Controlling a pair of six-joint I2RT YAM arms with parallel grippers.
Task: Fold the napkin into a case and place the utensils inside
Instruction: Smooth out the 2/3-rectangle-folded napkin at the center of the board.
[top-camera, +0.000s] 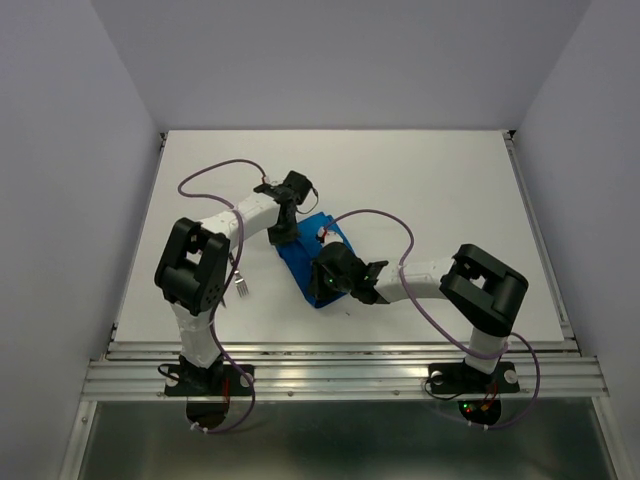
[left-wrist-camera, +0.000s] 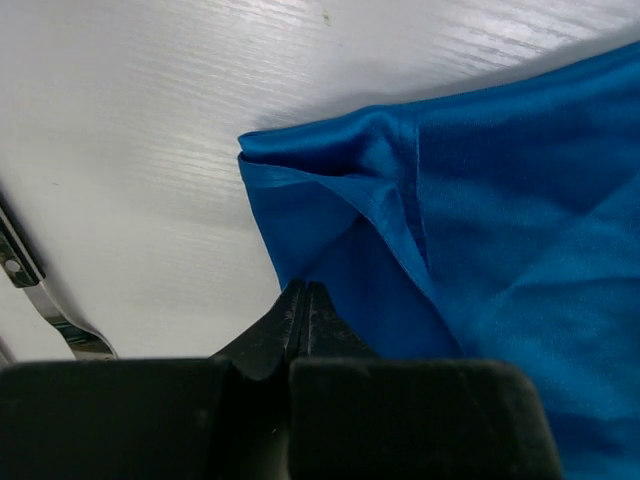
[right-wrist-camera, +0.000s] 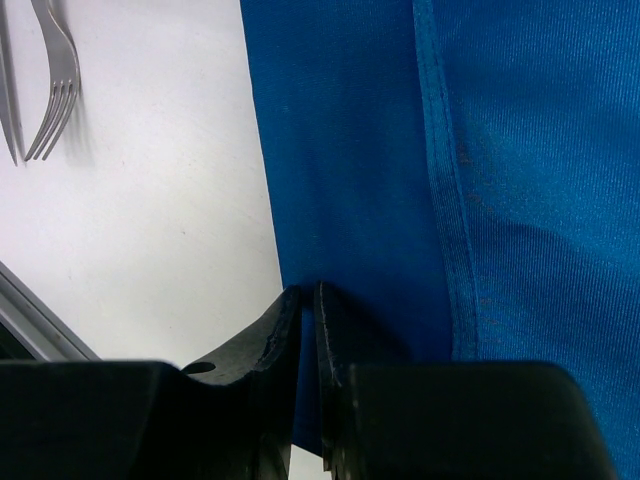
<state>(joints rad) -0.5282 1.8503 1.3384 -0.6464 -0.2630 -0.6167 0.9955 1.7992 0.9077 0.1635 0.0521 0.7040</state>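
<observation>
1. Two grippers work on one bright blue napkin (top-camera: 303, 258), which lies folded into a narrow band near the middle of the white table (top-camera: 420, 190).
2. From above, the band's long axis runs roughly from far to near, slightly slanted, with its near end pointing toward the arm bases.
3. Left gripper (left-wrist-camera: 305, 300): its fingers are pressed together with no gap, pinching the napkin's edge just below a folded corner (left-wrist-camera: 262, 158).
4. Right gripper (right-wrist-camera: 308, 305): it is clamped on the napkin's near end, with blue cloth showing between its fingers beside a stitched hem (right-wrist-camera: 450, 200).
5. One metal fork (right-wrist-camera: 55, 80) lies on the bare table to the left of the napkin, apart from it. Its handle lies roughly parallel to the band.
6. Beside the fork, a second utensil (right-wrist-camera: 8, 100) shows only as a sliver at the picture's edge.
</observation>
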